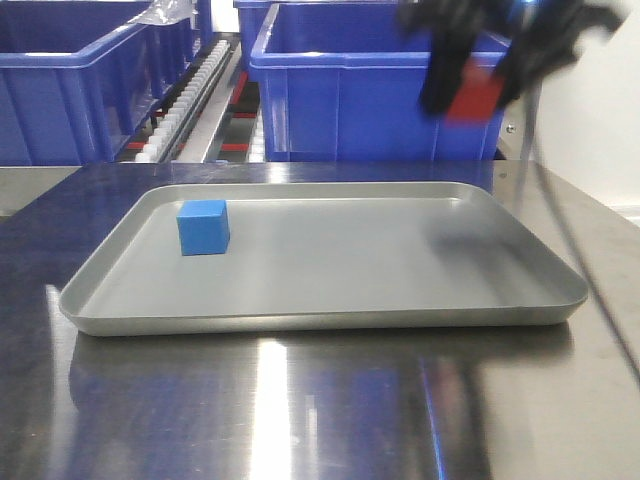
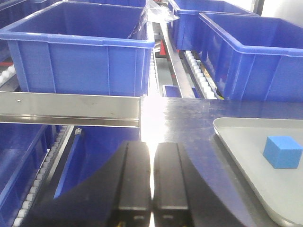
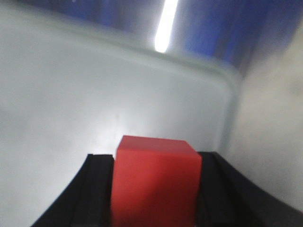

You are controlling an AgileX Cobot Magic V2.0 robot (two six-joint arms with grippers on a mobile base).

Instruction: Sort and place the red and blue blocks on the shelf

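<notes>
Clamping the red block (image 1: pixel 476 102) in my right gripper (image 3: pixel 156 189), I hold it high above the grey tray (image 1: pixel 330 320), likely to clear the blue bin (image 1: pixel 360 100) on the shelf (image 1: pixel 190 90), while the blue block (image 1: pixel 204 227) sits on the tray and my left gripper (image 2: pixel 152 179) rests pinched together, empty.

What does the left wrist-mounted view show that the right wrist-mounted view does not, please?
Only the left wrist view shows the shelf with its blue bins and white roller tracks, the blue block sitting in the grey tray, and the left gripper with its jaws closed on nothing. Only the right wrist view shows the red block, clamped in the right gripper, in close-up. Both views show the grey tray's surface.
</notes>
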